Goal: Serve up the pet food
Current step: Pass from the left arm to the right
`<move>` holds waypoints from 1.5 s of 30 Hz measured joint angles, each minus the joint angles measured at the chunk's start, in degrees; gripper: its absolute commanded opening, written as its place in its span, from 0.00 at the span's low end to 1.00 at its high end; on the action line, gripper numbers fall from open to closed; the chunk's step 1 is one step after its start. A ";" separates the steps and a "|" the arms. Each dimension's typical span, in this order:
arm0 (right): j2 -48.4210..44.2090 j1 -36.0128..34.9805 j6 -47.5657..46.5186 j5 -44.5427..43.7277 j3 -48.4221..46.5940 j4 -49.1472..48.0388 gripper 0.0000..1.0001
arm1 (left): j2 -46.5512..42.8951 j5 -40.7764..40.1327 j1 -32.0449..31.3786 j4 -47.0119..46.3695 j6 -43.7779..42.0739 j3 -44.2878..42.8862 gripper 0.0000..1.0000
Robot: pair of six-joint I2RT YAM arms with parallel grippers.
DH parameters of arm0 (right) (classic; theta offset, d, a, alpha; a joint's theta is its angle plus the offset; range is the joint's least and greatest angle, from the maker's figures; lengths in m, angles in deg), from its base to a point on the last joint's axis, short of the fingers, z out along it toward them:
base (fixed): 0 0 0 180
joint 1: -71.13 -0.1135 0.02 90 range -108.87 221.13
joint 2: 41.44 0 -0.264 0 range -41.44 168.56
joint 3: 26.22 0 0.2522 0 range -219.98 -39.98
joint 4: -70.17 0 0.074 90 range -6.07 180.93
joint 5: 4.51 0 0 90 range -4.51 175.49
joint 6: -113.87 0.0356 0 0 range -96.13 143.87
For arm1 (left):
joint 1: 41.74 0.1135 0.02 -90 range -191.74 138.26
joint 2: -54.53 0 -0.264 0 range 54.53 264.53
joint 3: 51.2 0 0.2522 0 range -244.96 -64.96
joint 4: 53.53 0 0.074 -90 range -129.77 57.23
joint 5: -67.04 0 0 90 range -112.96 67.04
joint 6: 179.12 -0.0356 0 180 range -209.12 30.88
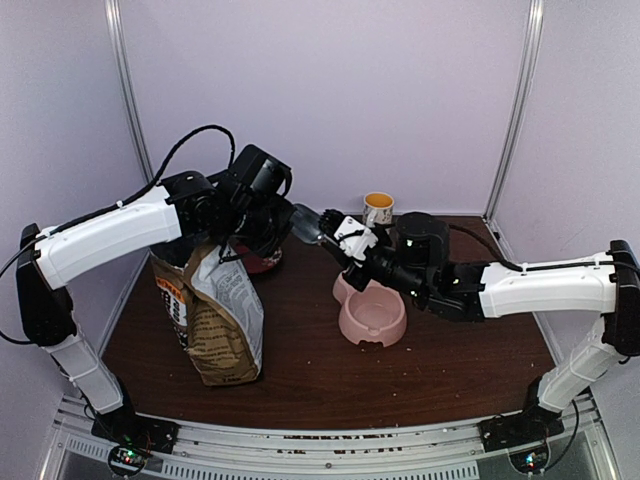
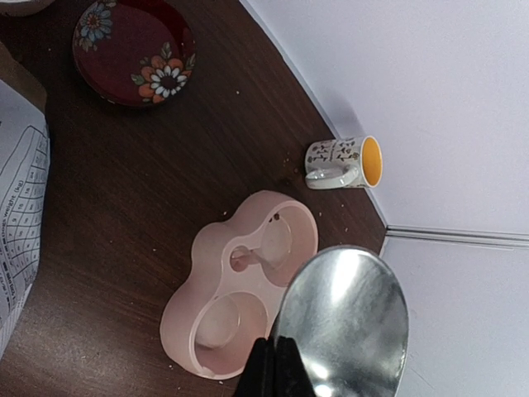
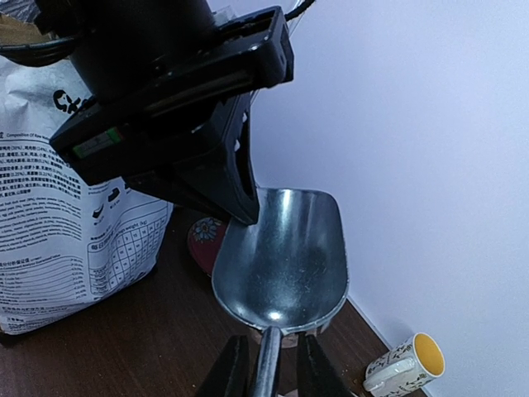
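A shiny metal scoop hangs empty above the table, between both arms. My left gripper is shut on the rim of its bowl, and the black fingers pinch the upper left edge in the right wrist view. My right gripper straddles the scoop's handle, its fingers close on both sides with a thin gap showing. The pet food bag, tan with white print, stands at the left; no kibble shows. A pink double bowl lies below the scoop, both wells bare.
A red flowered saucer sits behind the bag, under the left wrist. A white patterned mug with a yellow inside stands upright by the back wall. Crumbs dot the brown table. Walls close in at the back and sides.
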 measured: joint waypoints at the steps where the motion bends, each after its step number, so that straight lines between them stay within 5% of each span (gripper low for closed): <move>1: 0.00 0.00 -0.04 -0.13 0.00 -0.09 0.19 | 0.00 0.22 0.00 0.00 0.02 0.00 0.00; 10: 0.00 -0.35 -0.13 -0.74 0.00 -0.28 0.15 | 0.00 0.74 0.00 -0.02 0.85 0.02 0.00; 16: 0.00 -0.66 -0.52 -1.20 0.00 -0.28 0.24 | 0.00 0.94 0.00 0.02 0.87 0.02 0.00; 45: 0.00 -1.62 -3.61 -2.16 0.35 -2.93 0.14 | -0.96 2.69 0.17 0.39 1.86 0.61 0.00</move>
